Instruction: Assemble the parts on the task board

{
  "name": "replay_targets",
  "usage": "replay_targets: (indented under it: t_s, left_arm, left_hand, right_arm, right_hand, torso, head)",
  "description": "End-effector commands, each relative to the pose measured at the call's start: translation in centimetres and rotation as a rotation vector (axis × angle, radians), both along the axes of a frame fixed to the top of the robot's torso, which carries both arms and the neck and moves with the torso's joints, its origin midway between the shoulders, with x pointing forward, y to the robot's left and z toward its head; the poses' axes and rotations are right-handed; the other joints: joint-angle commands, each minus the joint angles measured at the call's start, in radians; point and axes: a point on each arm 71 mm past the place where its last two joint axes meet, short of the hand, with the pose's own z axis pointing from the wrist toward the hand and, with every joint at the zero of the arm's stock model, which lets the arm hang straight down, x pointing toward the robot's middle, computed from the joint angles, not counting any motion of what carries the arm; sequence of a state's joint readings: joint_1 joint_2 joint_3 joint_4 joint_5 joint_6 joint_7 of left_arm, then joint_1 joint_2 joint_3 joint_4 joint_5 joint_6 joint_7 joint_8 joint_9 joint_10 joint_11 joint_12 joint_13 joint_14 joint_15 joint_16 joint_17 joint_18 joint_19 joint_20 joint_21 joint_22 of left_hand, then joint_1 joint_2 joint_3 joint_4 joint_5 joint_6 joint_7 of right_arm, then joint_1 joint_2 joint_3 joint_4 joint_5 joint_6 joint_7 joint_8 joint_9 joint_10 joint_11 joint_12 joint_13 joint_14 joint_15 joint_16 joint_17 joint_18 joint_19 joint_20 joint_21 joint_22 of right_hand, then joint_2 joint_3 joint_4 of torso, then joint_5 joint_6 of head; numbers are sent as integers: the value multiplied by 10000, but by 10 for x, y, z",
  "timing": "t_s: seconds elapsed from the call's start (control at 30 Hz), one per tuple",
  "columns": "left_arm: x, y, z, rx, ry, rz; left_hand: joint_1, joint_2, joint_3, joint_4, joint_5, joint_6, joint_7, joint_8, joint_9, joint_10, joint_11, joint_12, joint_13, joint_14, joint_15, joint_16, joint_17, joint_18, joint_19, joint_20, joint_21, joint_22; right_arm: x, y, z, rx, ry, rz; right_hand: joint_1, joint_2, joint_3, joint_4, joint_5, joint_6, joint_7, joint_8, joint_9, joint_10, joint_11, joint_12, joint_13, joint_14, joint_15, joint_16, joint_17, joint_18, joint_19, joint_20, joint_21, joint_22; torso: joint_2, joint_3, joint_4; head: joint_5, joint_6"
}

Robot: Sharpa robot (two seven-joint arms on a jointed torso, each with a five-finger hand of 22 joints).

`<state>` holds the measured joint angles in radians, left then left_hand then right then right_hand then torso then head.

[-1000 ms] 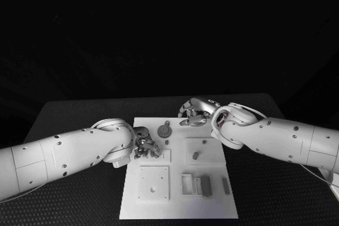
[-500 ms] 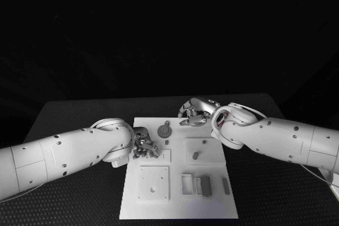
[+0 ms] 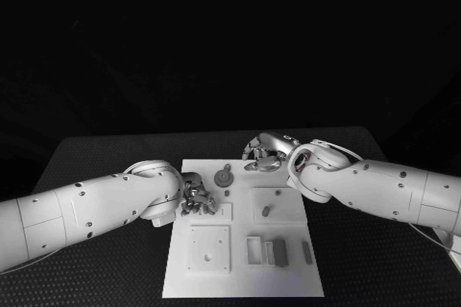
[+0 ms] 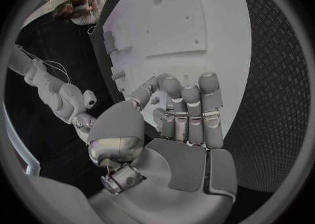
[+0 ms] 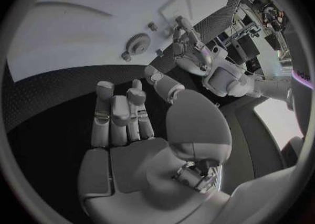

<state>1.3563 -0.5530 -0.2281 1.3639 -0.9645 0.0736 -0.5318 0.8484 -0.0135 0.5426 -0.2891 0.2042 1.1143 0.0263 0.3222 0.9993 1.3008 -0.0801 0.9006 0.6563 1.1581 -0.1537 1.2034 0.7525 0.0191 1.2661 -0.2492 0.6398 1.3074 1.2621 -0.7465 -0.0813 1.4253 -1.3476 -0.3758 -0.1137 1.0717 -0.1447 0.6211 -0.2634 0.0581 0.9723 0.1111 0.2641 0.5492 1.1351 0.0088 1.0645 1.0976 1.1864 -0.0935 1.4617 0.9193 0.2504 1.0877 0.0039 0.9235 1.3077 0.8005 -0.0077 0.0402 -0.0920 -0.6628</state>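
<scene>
Writing: none can be read.
Task board (image 3: pixel 245 280): laid mid-table, long axis running away from the robot.
Parts: gear (image 3: pixel 224 178) lying flat near the far edge.
Left hand (image 3: pixel 199 196): fingers curled at the board's left edge; grip cannot be told.
Right hand (image 3: pixel 265 154): empty, fingers spread, at the far edge.

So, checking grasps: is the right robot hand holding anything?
No. The right robot hand is empty, fingers apart above the black table.

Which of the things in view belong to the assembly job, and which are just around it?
Job:
task board
gear-shaped part
small peg part
grey block part
left hand, at the board's left edge
right hand, at the board's far edge

Around:
black table
</scene>
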Motion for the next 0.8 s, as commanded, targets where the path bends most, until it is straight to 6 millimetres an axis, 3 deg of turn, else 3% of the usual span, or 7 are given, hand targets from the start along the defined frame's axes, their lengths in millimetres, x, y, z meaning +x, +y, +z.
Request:
replay_targets:
  t_s: [0.03, 0.47, 0.5, 0.53, 0.8]
  left_arm:
    - [0, -1, -1, 111, 30, -136]
    - [-1, -10, -3, 536, -252, -478]
    - [-1, -11, -3, 580, -273, -515]
    - [-1, -12, -3, 621, -276, -564]
    - [-2, -14, -3, 738, -257, -665]
  left_hand:
    - [1042, 950, 85, -3, 61, -30, -23, 27, 12, -24, -57, 64, -16, -2, -98, 34, -13, 272, -22, -76, 51, 216]
    - [1042, 936, 85, 1, 103, -19, -26, 28, 25, -12, -60, 79, -18, 9, -102, 47, -19, 272, -13, -76, 62, 214]
    - [1040, 919, 92, 8, 210, -3, -32, 28, 33, 0, -67, 92, -20, 22, -106, 59, -25, 272, -1, -76, 74, 212]
    - [1007, 870, 103, 22, 580, 20, -37, 24, 43, 16, -72, 107, -26, 36, -106, 74, -35, 269, 14, -74, 89, 208]
    - [966, 787, 119, 25, 912, 101, -67, 17, 55, 74, -100, 149, -48, 89, -112, 128, -48, 270, 66, -78, 135, 207]
  right_arm:
    - [-1, 1, 0, -42, 40, 133]
    - [-1, 2, 0, -48, 55, 155]
    - [-1, 2, 0, -50, 58, 155]
    - [-1, 2, 0, -49, 58, 157]
    - [-1, 2, 0, -50, 63, 165]
  right_hand:
    - [-58, 42, 10, -4, -13, 5, 77, -57, 13, -30, -19, 7, -11, -58, -30, -34, 10, 114, -9, -44, -41, 159]
    - [-57, 41, 10, -7, -14, 6, 77, -58, 15, -30, -20, 8, -13, -58, -30, -34, 10, 114, -10, -44, -42, 159]
    - [-57, 41, 11, -7, -13, 6, 77, -58, 15, -30, -20, 8, -13, -58, -30, -35, 10, 114, -10, -44, -42, 159]
    - [-57, 41, 11, -8, -13, 5, 77, -58, 15, -30, -20, 8, -13, -58, -30, -35, 10, 114, -10, -44, -42, 159]
    - [-54, 43, 13, -11, -13, 5, 76, -59, 16, -31, -20, 8, -14, -59, -30, -36, 10, 114, -12, -45, -43, 159]
  torso:
    - [-3, 1, 6]
    - [0, 5, -5]
    - [0, 5, -4]
    - [2, 7, -3]
    - [1, 9, -3]
  head:
    - [-6, 14]
    - [3, 11]
    - [4, 7]
    - [4, 10]
    - [0, 7]
